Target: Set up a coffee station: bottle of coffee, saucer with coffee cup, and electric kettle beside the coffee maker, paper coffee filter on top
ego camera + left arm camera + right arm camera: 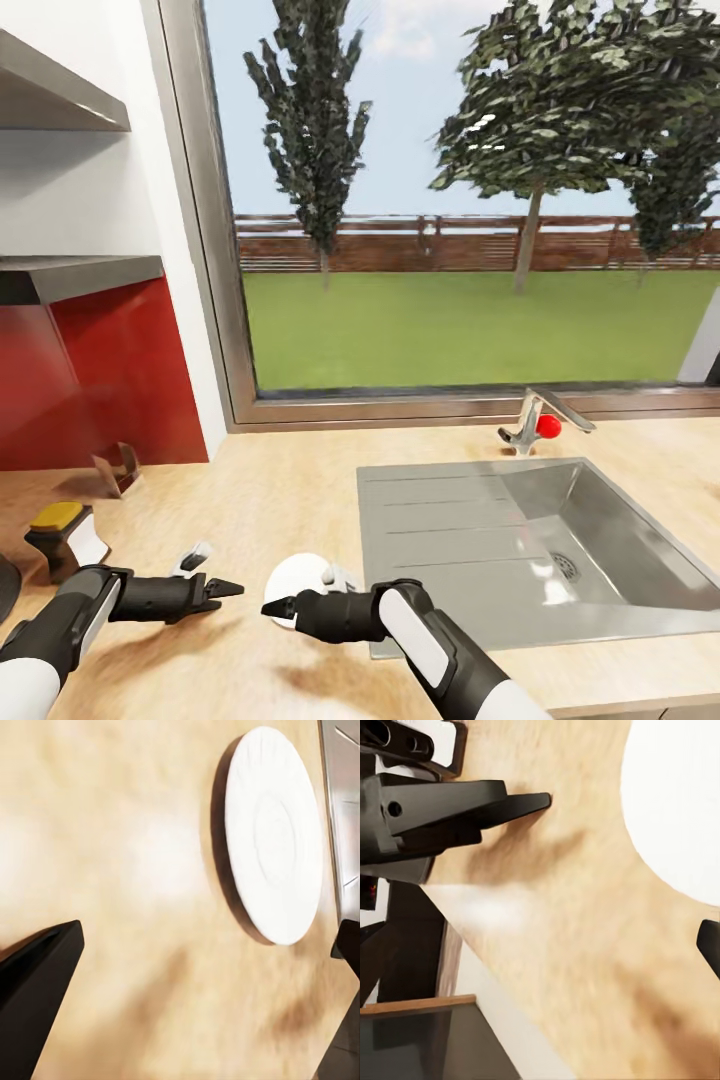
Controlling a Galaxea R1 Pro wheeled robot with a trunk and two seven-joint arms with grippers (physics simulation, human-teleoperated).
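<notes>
The white saucer [298,577] lies flat on the light-wood kitchen countertop [250,500], just left of the sink. My right gripper [275,607] hovers at its near edge, open and pointing left. My left gripper [228,589] faces it from the left, a short gap away, open with nothing between its fingers. In the left wrist view the saucer [274,832] lies beyond the spread fingers [37,997]. The right wrist view has the saucer [682,795] and the left gripper [472,802]. The bottle of coffee [62,535], dark with a yellow cap, stands at the far left.
An inset steel sink [520,550] with a faucet [535,415] and a red ball [548,426] takes up the right side. A small brown holder [118,468] stands against the red backsplash [100,380]. Grey shelves [85,272] hang above. A dark rounded thing [5,590] is cut off at the left edge.
</notes>
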